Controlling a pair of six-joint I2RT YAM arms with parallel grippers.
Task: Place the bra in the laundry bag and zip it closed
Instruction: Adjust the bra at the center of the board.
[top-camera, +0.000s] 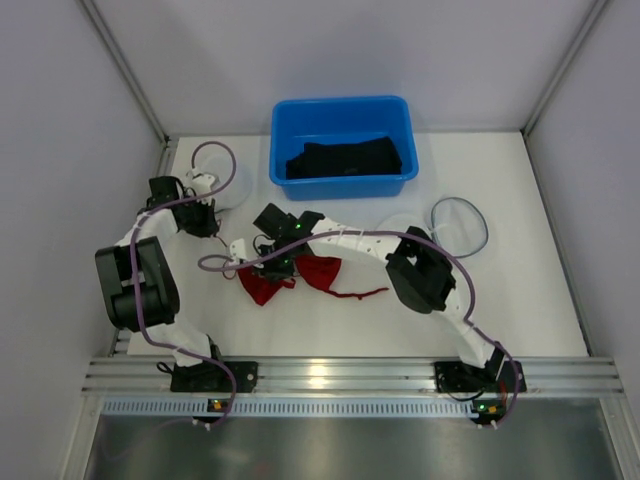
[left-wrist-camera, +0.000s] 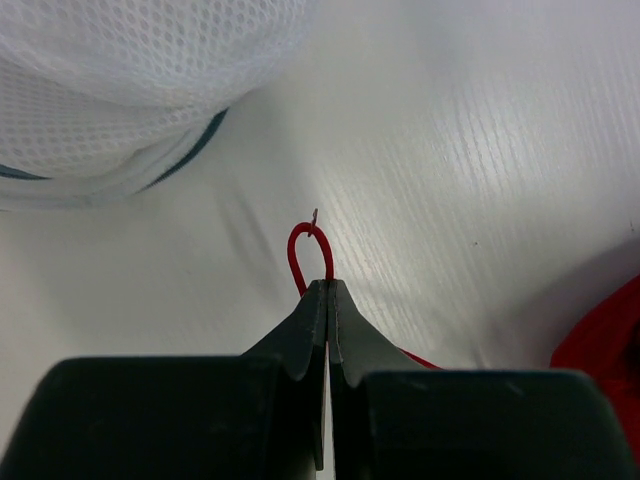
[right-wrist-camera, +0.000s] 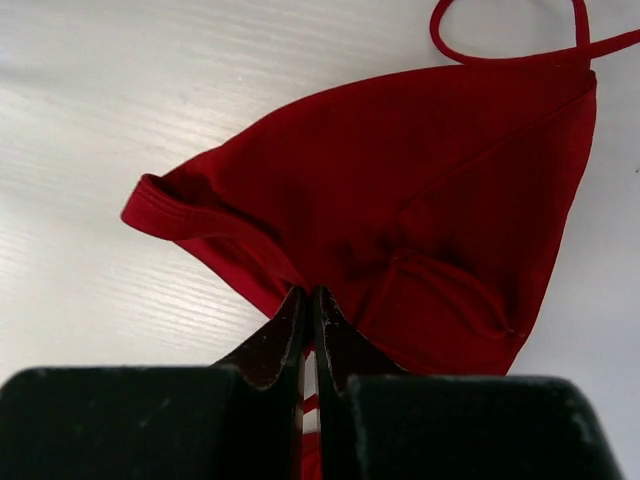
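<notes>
The red bra (top-camera: 292, 278) lies crumpled on the white table between the arms, one thin strap trailing right. My right gripper (top-camera: 277, 262) reaches across from the right and is shut on the bra's cup edge; the right wrist view shows the red cup (right-wrist-camera: 420, 200) spreading beyond the closed gripper (right-wrist-camera: 312, 293). My left gripper (top-camera: 210, 226) is shut on a thin red strap loop (left-wrist-camera: 310, 250) that pokes out past the closed gripper (left-wrist-camera: 327, 285). The white mesh laundry bag (left-wrist-camera: 120, 90), dark-rimmed, lies just beyond it, at the table's left rear (top-camera: 232, 190).
A blue bin (top-camera: 343, 182) holding black clothing stands at the back centre. A round dark-rimmed mesh ring (top-camera: 459, 226) lies at the right. Grey walls close in the table's sides, and an aluminium rail (top-camera: 350, 375) runs along the near edge.
</notes>
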